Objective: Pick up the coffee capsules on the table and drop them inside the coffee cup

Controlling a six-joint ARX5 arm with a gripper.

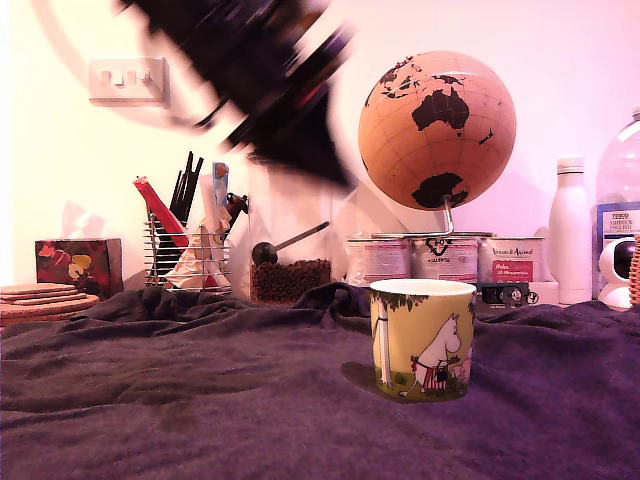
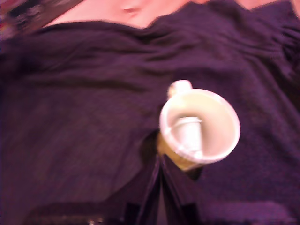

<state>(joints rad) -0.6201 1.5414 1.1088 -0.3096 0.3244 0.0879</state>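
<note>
The yellow-green coffee cup (image 1: pixel 422 340) with a white cartoon figure stands upright on the dark purple cloth of the table (image 1: pixel 180 400), right of centre in the exterior view. From above in the wrist view, the coffee cup (image 2: pixel 199 126) holds one white coffee capsule (image 2: pixel 190 133) lying inside it. My gripper (image 2: pixel 159 166) shows as two dark fingers pressed together with nothing between them, just beside the cup's rim. In the exterior view my arm (image 1: pixel 270 90) is a dark blur high above the table, up and to the left of the cup.
Along the back stand a globe (image 1: pixel 437 130), labelled tins (image 1: pixel 440 258), a white bottle (image 1: pixel 570 230), a jar of coffee beans (image 1: pixel 290 280), a wire pen holder (image 1: pixel 188 250), a small box (image 1: pixel 78 265) and cork coasters (image 1: pixel 40 300).
</note>
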